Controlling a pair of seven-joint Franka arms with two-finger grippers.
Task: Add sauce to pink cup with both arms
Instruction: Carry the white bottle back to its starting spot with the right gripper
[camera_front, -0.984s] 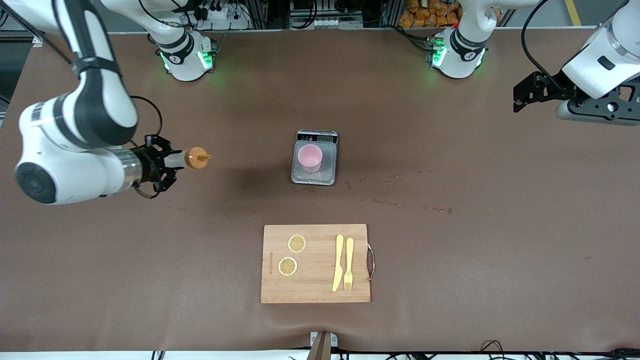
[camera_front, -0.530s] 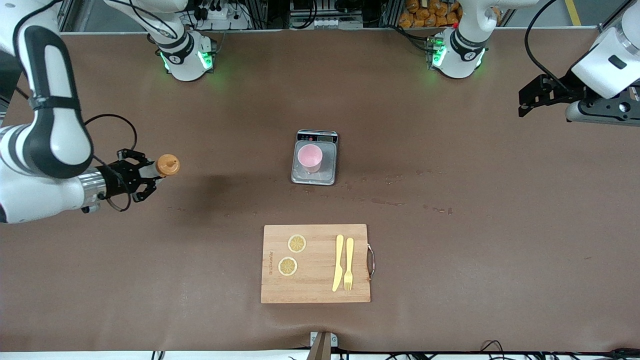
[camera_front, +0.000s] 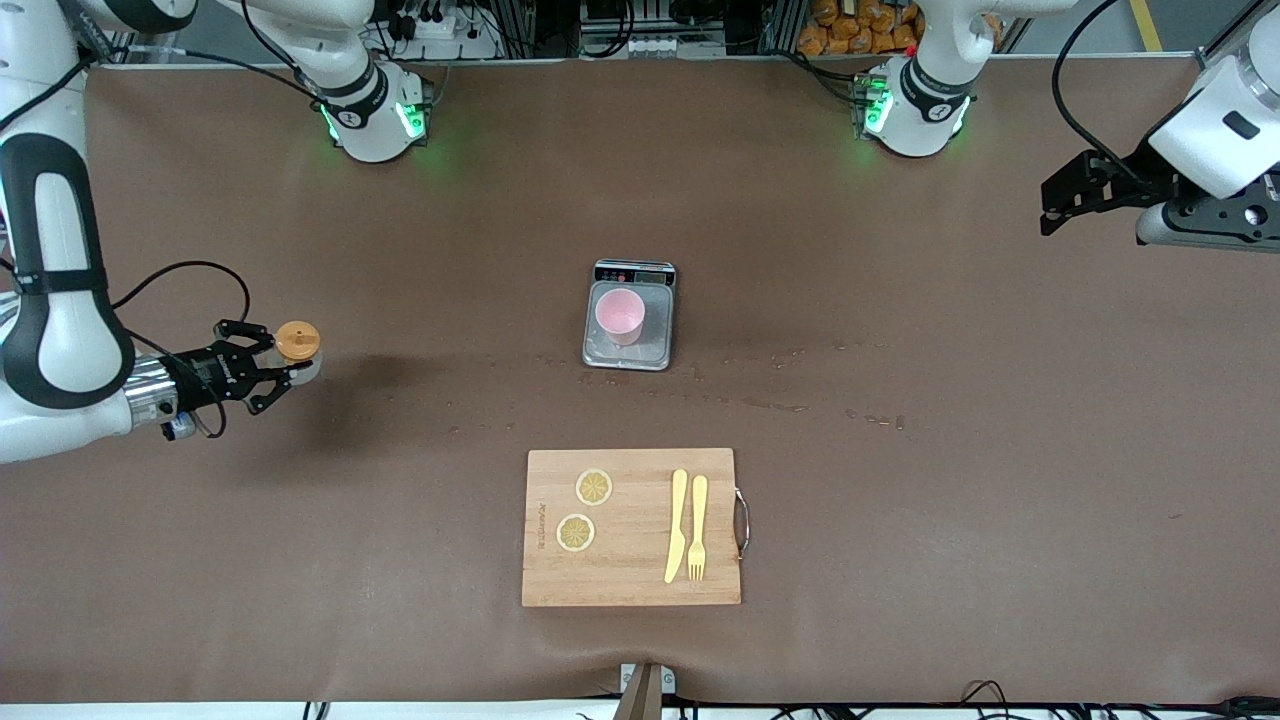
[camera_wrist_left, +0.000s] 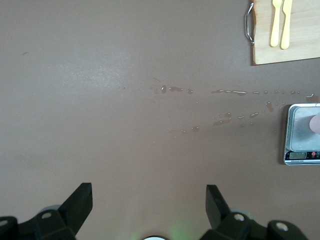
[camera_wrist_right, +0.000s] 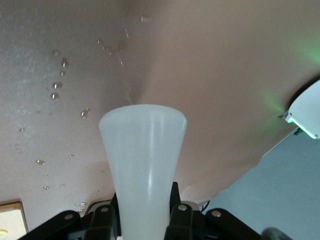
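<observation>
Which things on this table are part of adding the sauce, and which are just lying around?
Part of the job:
- sauce bottle, held in the right tool, toward the right arm's end of the table
- pink cup, on the scale
- left tool, open, waiting at its own end

Lying about:
- cutting board
- two lemon slices
- knife
- fork

pink cup (camera_front: 620, 315): pale pink; sauce (camera_front: 297, 343): orange cap; table (camera_front: 1000, 500): brown

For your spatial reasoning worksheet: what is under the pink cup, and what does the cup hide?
The pink cup stands on the tray of a small scale. The tray surface directly beneath the cup is covered, so anything there cannot be seen.
</observation>
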